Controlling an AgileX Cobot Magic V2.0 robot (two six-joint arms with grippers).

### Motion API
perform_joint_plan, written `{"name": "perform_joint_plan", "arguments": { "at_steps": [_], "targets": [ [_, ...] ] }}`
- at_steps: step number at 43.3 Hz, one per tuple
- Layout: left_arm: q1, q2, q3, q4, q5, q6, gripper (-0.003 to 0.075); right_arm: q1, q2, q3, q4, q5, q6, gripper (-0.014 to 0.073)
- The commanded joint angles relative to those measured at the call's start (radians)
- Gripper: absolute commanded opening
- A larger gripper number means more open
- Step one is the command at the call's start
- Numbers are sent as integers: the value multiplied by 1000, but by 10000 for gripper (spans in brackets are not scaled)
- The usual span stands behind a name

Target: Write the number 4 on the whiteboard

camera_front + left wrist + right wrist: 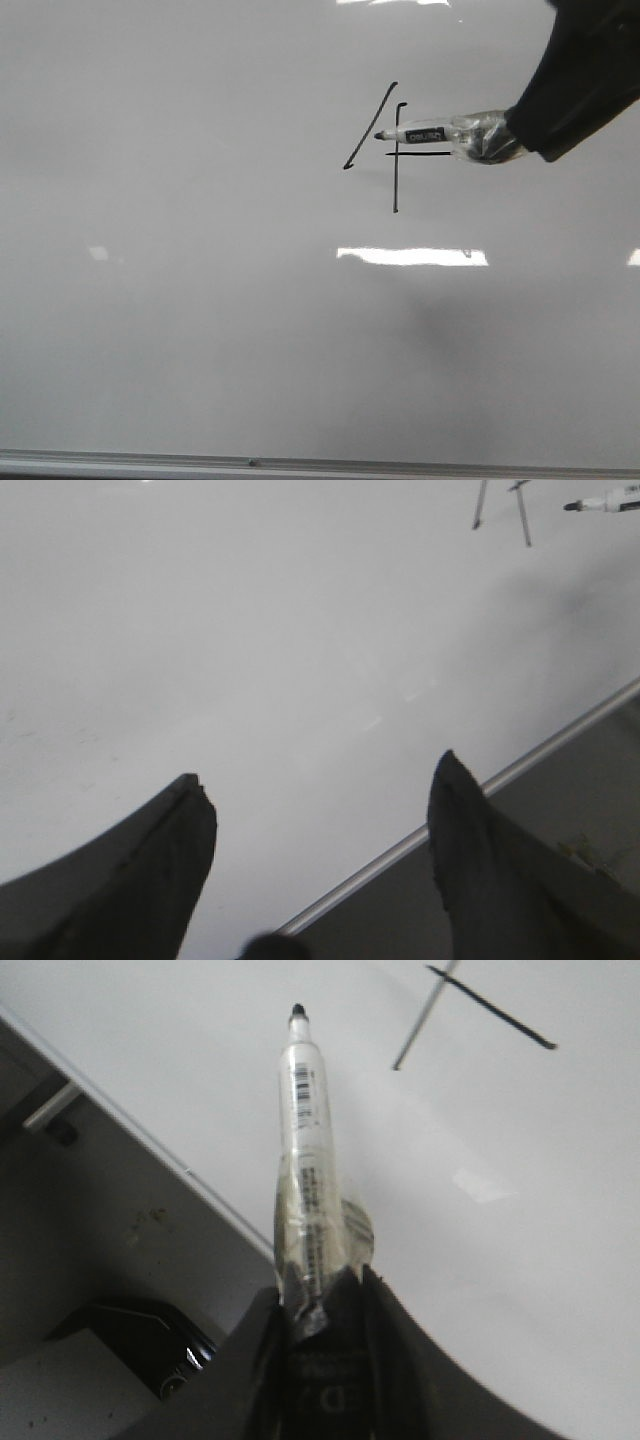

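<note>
The right hand comes in from the right of the front view and is pinched on a marker, which is also bound to it with clear tape, presumably so the pen cannot slip or roll while strokes are pulled. The marker lies nearly flat and points left, its black tip at the gap between the slanted stroke and the vertical stroke. Whether the tip touches the whiteboard cannot be told; in the right wrist view it seems clear of the ink lines.

The left hand is spread and empty over the near part of the board, beside its metal edge strip, well apart from the writing; it is on the move.

The number 4 stands in the far right part of the board, small against it. It is thin black line work: a slanted stroke on the left, a long vertical with a small hook at its top, and a short crossbar running rightward under the marker. The slant does not appear to meet the crossbar, so the figure reads as loose, though all three strokes seem to be down.
</note>
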Motion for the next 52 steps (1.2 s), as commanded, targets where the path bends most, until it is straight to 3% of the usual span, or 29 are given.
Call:
{"name": "perform_joint_plan", "arguments": {
  "at_steps": [1, 12, 19, 27, 44, 52],
  "targets": [
    [-63, 23, -31, -50, -38, 72, 441, 39, -91, -33, 9, 62, -91, -68],
    [-300, 123, -53, -61, 1, 174, 461, 116, -202, -33, 34, 248, -284, -68],
    [-470, 210, -114, -61, 1, 183, 571, 121, -209, -33, 47, 274, -296, -68],
    [-602, 328, -182, -61, -30, 208, 575, 121, -209, -33, 51, 262, -296, -68],
    [-646, 549, -260, -66, -164, 223, 569, 121, -209, -33, 56, 259, -296, -68],
    [-646, 601, -262, -68, -205, 225, 479, 121, -209, -33, 56, 250, -296, -68]
  ]
}}
